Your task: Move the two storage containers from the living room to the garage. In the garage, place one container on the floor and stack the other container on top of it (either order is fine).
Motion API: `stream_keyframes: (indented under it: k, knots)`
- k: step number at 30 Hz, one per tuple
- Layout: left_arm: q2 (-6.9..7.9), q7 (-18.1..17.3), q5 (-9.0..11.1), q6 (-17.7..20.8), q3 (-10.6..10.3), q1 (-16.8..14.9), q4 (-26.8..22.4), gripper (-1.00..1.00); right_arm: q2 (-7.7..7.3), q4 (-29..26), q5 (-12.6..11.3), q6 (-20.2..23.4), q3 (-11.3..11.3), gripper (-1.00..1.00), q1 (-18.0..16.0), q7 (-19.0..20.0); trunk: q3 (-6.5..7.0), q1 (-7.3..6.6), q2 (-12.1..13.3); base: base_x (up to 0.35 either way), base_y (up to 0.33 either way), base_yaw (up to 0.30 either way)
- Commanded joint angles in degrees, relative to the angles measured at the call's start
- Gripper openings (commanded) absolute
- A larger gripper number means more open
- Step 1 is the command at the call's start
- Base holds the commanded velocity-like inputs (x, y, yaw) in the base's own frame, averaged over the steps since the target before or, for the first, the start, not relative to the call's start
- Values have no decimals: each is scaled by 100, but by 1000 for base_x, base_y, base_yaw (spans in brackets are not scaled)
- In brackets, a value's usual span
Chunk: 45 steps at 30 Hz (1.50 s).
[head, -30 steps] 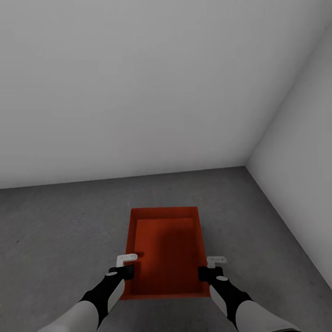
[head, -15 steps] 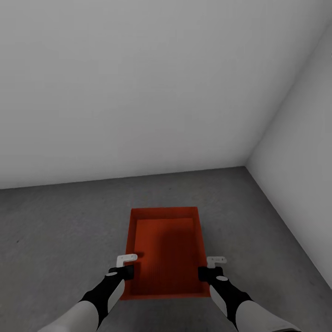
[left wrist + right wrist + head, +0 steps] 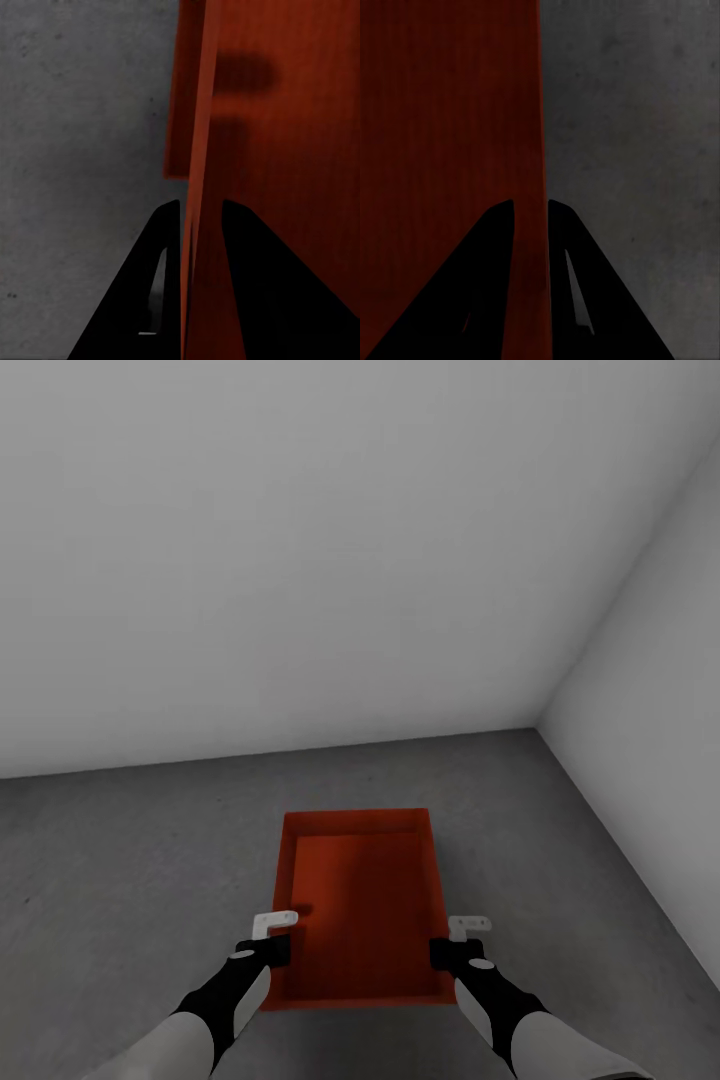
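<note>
- Orange-red storage container (image 3: 360,905) held level over dark grey floor (image 3: 120,860), nr corner of white walls (image 3: 300,560).
- Left gripper (image 3: 278,948): fingers clamped narrow on container's left wall, one inside, one outside.
- Right gripper (image 3: 448,952): same on right wall, pinching rim.
- Wrist cams: wall edge (image 3: 196,187) betw dark fingers (image 3: 495,300).

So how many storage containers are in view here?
1. The orange-red container is held over the grey floor, its side walls pinched by the left gripper and right gripper.
</note>
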Motion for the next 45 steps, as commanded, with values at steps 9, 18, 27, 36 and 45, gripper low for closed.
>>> stream_keyframes:
  k: [9, 18, 27, 36, 45]
  knots:
    - [184, 151, -69, -177, 95, -4, -98, -100, -41, 18, -59, -19, 1, -100, -2, -46, -8, 4, -9, 191, 0, 0]
    - [184, 151, -68, -177, 95, -3, -98, -100, -41, 21, -59, -19, 1, -100, 0, -46, -8, 4, -9, 168, 0, 0]
    - [184, 151, -70, -177, 95, -7, -98, -100, -41, 20, -60, -19, 1, -100, 0, -46, -8, 4, -9, 162, 0, 0]
    - [184, 151, -67, -177, 95, -5, -97, -100, -41, 19, -59, -17, 1, -100, 0, -46, -8, 4, -9, 162, 0, 0]
    - [184, 151, -68, -177, 91, -1, -95, -100, -41, 19, -59, -18, 1, -100, 0, -46, -8, 4, -9, 77, 0, 0]
